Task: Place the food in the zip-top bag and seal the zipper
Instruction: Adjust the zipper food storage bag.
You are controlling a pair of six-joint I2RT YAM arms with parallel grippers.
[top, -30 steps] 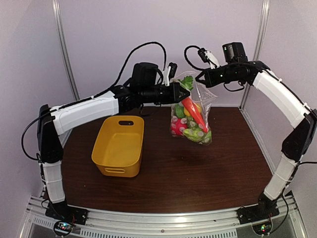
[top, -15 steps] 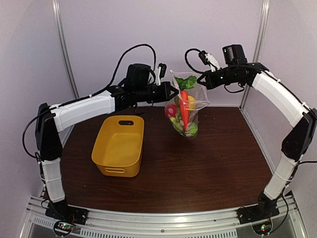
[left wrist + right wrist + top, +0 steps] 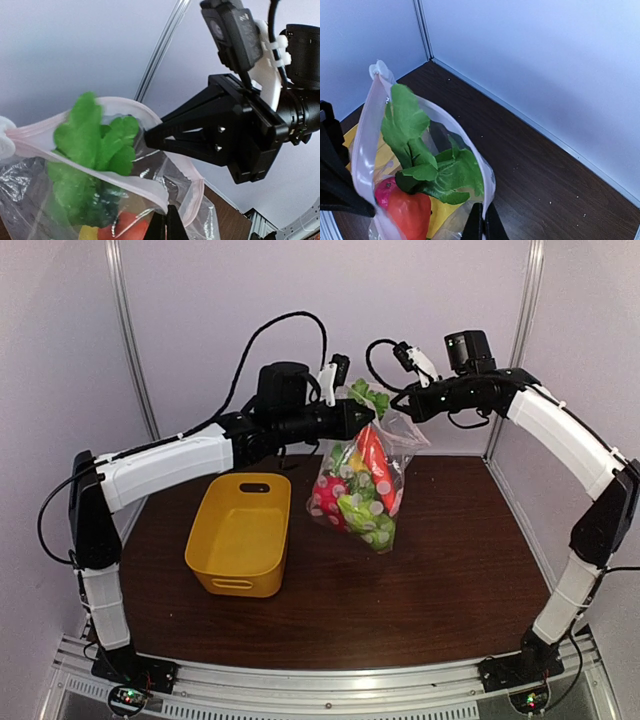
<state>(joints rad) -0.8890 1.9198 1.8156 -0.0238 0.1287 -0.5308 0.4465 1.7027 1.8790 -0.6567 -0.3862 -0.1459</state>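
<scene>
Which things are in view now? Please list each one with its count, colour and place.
Table: one, dark brown, under everything.
Basket: one, yellow, on the left part of the table, nothing in it.
Bag: one, clear with pale dots, hanging between the two grippers over the far part of the table, mouth open.
Carrot: one, orange-red, inside the bag, its green leaves sticking out of the mouth.
Other toy food: several pieces, red, green and yellow, low in the bag; exact count not clear.
Left gripper: one, black, shut on the left side of the bag's rim.
Right gripper: one, black, shut on the right side of the bag's rim.
</scene>
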